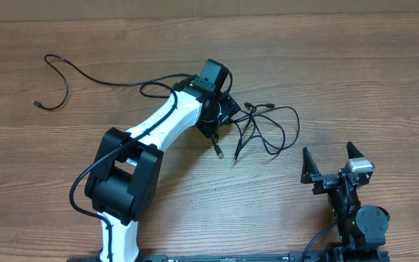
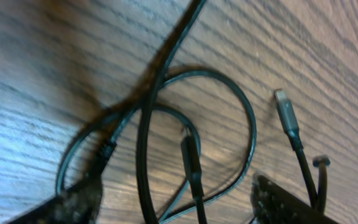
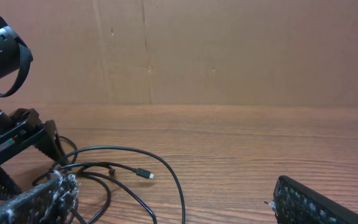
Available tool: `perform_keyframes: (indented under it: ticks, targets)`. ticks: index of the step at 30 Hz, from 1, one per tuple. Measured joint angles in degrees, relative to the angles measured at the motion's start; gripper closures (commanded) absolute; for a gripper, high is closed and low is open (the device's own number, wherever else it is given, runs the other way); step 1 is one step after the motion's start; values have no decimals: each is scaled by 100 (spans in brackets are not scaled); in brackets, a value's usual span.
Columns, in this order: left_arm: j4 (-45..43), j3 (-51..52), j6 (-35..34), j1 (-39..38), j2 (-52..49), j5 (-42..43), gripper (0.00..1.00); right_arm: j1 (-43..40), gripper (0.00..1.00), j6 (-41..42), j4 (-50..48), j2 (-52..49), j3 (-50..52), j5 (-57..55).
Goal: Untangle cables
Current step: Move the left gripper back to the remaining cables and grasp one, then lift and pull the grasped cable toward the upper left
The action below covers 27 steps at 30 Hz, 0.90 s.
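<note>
done: I judge one cable (image 1: 97, 78) free, towards surface (image 1: 384, 65) far-left corner | todo: tangle (image 1: 264, 127) mid-surface | my left hand (image 2: 176, 202) open over tangle; right hand (image 1: 331, 161) open, clear

Left fingers (image 2: 73, 208) apart, low; right fingers (image 3: 316, 202) apart.

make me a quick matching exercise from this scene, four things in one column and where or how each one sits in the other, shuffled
1 left gripper
2 right gripper
3 lone cable
4 tangled cables

a far left, lying by itself
b near right, open, holding nothing
c centre, cords looped over one another
d open, straddling the looped cords

Pairs: 1-d, 2-b, 3-a, 4-c
</note>
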State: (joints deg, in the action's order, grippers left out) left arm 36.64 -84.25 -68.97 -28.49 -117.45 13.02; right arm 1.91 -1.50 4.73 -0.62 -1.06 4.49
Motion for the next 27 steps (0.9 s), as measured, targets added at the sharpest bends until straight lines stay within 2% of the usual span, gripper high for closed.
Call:
perform_keyframes:
  ticks: [4,6,17,22,27]
  targets:
    - [0,0,-59,9,0,-74,46,0,0,0,2,0,0,0]
    - [2,0,-72,9,0,-136,55,2,0,2,2,0,0,2]
    - [17,0,-127,9,0,-155,54,0,0,0,2,0,0,0]
    - [17,0,-186,9,0,-63,60,0,0,0,4,0,0,2]
    - [17,0,-271,9,0,31,70,0,0,-2,2,0,0,0]
